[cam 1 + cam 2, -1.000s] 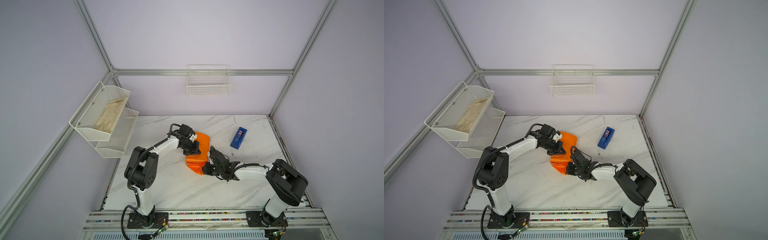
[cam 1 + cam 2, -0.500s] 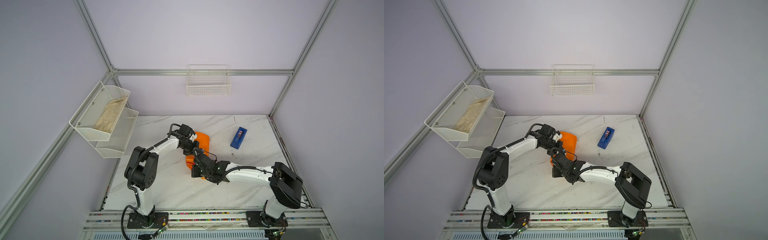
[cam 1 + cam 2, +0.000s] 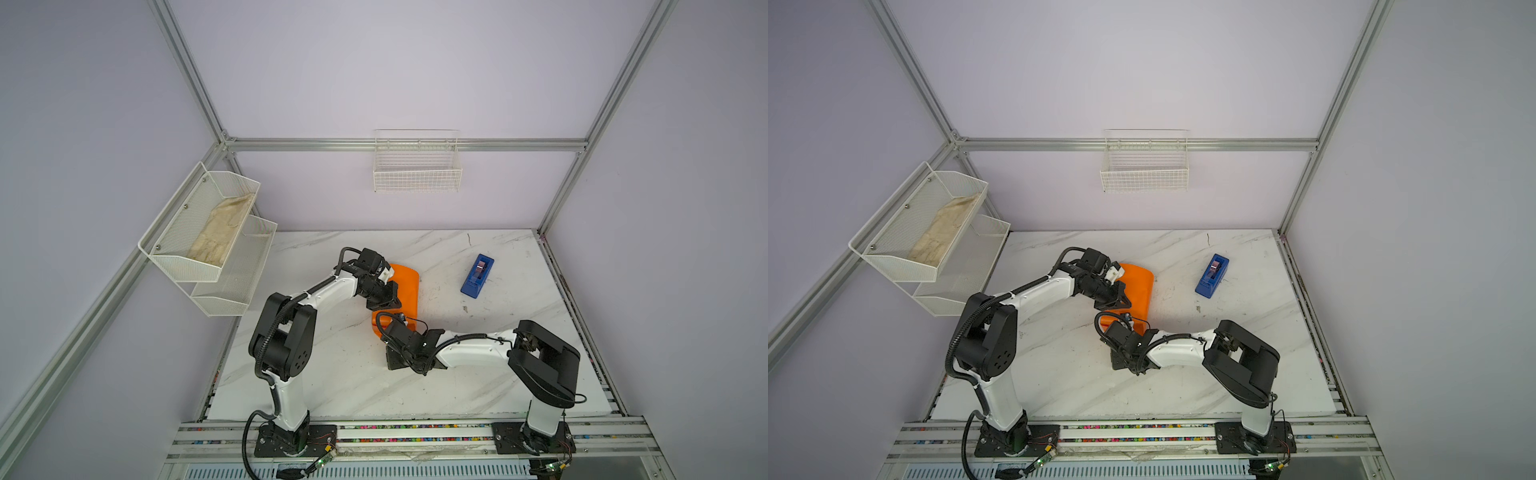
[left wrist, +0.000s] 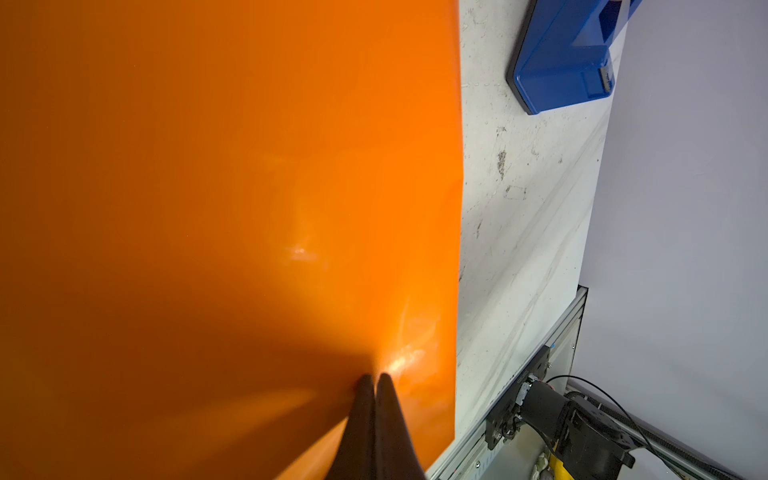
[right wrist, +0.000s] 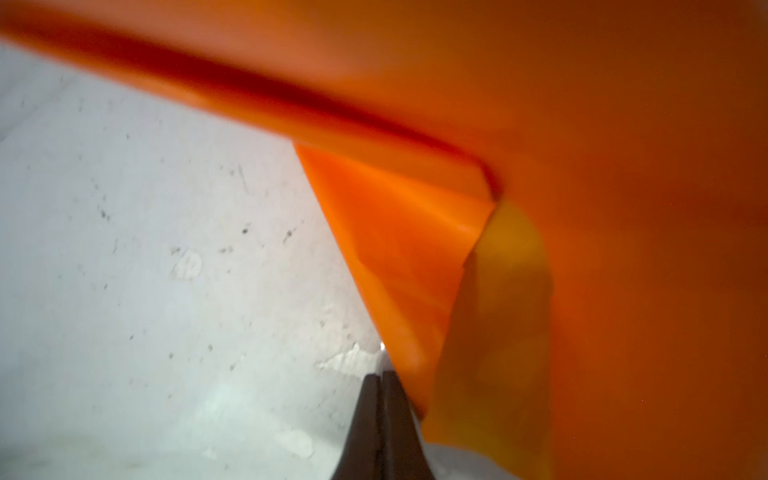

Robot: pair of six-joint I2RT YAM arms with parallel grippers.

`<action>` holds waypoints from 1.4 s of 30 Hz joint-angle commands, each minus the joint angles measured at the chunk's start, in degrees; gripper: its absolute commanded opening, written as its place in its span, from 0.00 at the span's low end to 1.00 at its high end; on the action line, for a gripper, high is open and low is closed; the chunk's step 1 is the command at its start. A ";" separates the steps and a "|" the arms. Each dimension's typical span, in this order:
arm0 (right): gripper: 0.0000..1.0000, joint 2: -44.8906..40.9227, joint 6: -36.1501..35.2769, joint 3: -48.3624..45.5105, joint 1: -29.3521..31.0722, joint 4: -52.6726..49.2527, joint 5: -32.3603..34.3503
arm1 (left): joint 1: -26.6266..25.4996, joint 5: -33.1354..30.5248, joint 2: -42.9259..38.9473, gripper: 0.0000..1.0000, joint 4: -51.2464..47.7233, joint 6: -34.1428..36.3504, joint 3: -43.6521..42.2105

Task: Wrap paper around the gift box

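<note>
Orange paper (image 3: 405, 286) lies humped near the middle of the marble table (image 3: 332, 382), rounded over at its far end and creased at its near end; the gift box shows in no view, and I judge that it sits under that hump, though nothing here proves it. In the left wrist view the left gripper (image 4: 372, 380) has its jaws pressed together with nothing between them; its tips rest on the smooth top face of the paper, close to one long edge. In the right wrist view the right gripper (image 5: 381, 376) is likewise closed and empty; its tips sit low by the bare table, just beside a slanting flap (image 5: 395, 257) where the sheet folds under an overhanging layer. That view is blurred, so I cannot tell whether the tips touch the flap.

The step in hand looks like tucking this near end. To do it well, the left tips should bear straight down, so that the sheet cannot slide or spring open; the right tips should push the flap in along its crease, low and flat against the hidden box side, not upward into the overhang. A sideways shove could drag the whole bundle. The blue tape dispenser (image 3: 478, 276) stands well apart, towards the right.
</note>
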 commanded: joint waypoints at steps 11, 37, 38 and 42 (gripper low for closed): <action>0.00 -20.42 4.01 -8.49 -9.78 -4.35 2.43 | 0.85 -7.39 2.79 0.00 -5.70 1.94 -4.48; 0.00 -7.27 4.02 -11.00 -13.43 19.30 -14.85 | 1.05 -7.46 2.09 0.00 -5.72 1.59 -5.29; 0.00 -6.95 4.09 -10.76 -13.39 19.58 -14.64 | 1.03 -7.51 2.09 0.00 -5.72 1.59 -5.31; 0.00 -5.85 4.12 -9.93 -12.75 20.77 -13.50 | 1.02 -7.46 1.98 0.00 -5.72 1.59 -5.35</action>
